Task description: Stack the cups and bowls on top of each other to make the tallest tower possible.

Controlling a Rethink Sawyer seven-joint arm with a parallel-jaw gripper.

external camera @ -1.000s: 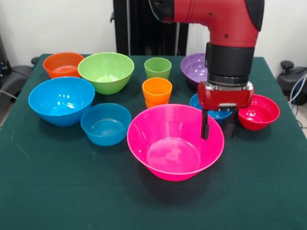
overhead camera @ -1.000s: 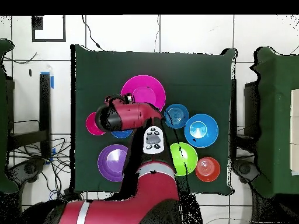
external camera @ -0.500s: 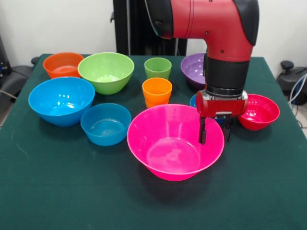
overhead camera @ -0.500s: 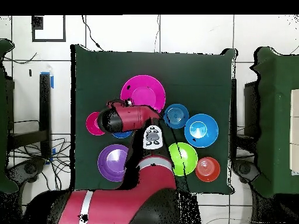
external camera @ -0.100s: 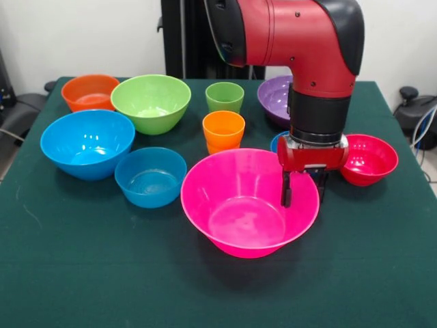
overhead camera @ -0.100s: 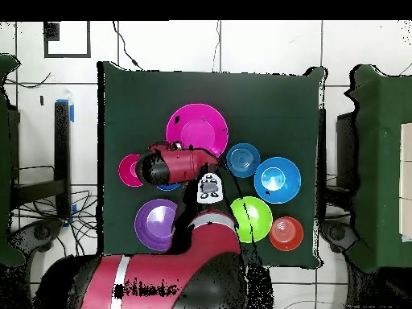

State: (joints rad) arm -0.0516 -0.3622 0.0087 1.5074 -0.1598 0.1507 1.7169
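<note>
I am working across the bench (external camera @ -0.100s: 82, 273) from left to right. At about ten o'clock the orange bowl (external camera @ -0.100s: 89, 91) and lime green bowl (external camera @ -0.100s: 151, 102) are sitting side by side. Nearer, at about nine o'clock, the large blue bowl (external camera @ -0.100s: 87, 143) is sitting with a medium blue bowl (external camera @ -0.100s: 150, 176) just beside it. Toward twelve o'clock the light green cup (external camera @ -0.100s: 224, 97) is standing behind the orange cup (external camera @ -0.100s: 223, 131).

The hot pink bowl (external camera @ -0.100s: 249, 201) is sitting at the centre, and I am taking it as the tower's base. The pincer (external camera @ -0.100s: 301, 193) is hanging spread over its rim at about three o'clock; one finger is reaching inside the wall, the other seems to be outside.

To do this grasp well, I judge that I should be lowering straight down until the wall sits deep between the fingers, then closing gently, since glossy plastic is likely to slip or tip the bowl.

Behind the pincer, a small blue bowl (external camera @ -0.100s: 276, 143) is peeking out, mostly hidden. The purple bowl (external camera @ -0.100s: 275, 98) is sitting at one o'clock, and the red bowl (external camera @ -0.100s: 369, 159) at three o'clock, just beside the pincer. From overhead, the arm (overhead camera @ -0.100s: 173, 163) is covering the pink rim's edge.
</note>
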